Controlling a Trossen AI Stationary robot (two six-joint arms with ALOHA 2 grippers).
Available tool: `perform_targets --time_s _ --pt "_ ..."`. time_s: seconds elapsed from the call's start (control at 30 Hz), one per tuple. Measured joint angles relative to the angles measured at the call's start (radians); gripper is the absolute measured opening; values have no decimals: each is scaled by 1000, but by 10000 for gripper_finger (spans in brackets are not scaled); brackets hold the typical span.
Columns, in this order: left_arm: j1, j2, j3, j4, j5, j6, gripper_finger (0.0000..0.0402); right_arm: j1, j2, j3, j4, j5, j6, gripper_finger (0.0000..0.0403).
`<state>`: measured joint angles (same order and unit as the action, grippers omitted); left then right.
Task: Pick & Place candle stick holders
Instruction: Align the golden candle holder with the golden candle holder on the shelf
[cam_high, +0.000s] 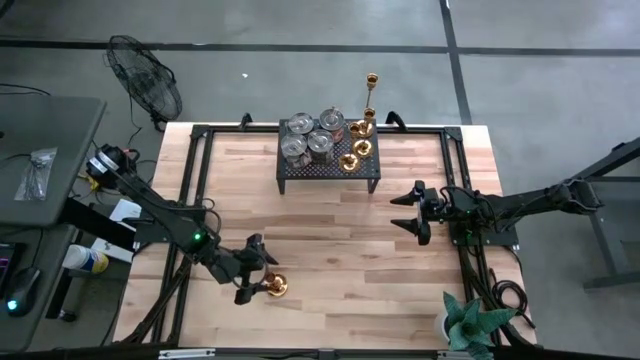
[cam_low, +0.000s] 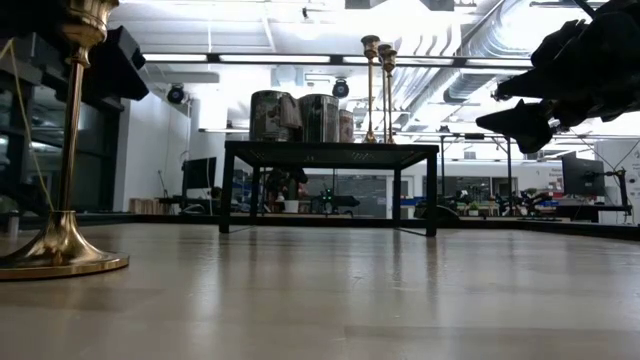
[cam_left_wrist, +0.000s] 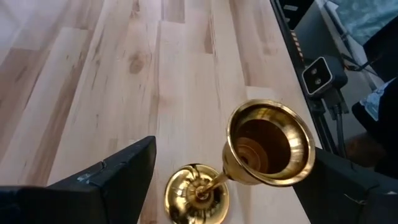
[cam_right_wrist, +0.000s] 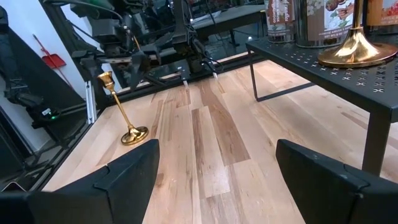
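- The left gripper stands wide open around a brass candlestick upright on the table at 7 o'clock, not gripping.
- The right gripper waits open, empty, at 3 o'clock.
- Remaining holders sit on the black stand at 12 o'clock.

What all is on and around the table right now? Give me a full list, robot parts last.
brass candlestick on the table: one, gold, upright on the near-left boards, between the left pincer's open fingers
brass candlesticks on the stand: three, gold, right side of the stand, one tall and slender
silvery cans: four, silver, clustered on the stand's left side
stand: one, black perforated metal, far centre of the table
potted plant: one, green, near-right corner
fan: one, black, on the floor beyond the far-left corner
left pincer: open, at the lone candlestick
right pincer: open, empty, right of centre
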<state>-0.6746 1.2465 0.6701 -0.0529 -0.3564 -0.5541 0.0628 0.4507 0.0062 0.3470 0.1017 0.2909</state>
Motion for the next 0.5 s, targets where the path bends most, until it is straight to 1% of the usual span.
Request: perform_targets --time_s 0.1,0.17,0.5 --pt "0 0 0 0 -19 0 330 0 0 0 0 0 0 316" --pt "0 0 0 0 -21 0 317 0 0 0 0 0 0 316" --pt "0 0 0 2 -8 0 217 0 0 0 0 0 0 316"
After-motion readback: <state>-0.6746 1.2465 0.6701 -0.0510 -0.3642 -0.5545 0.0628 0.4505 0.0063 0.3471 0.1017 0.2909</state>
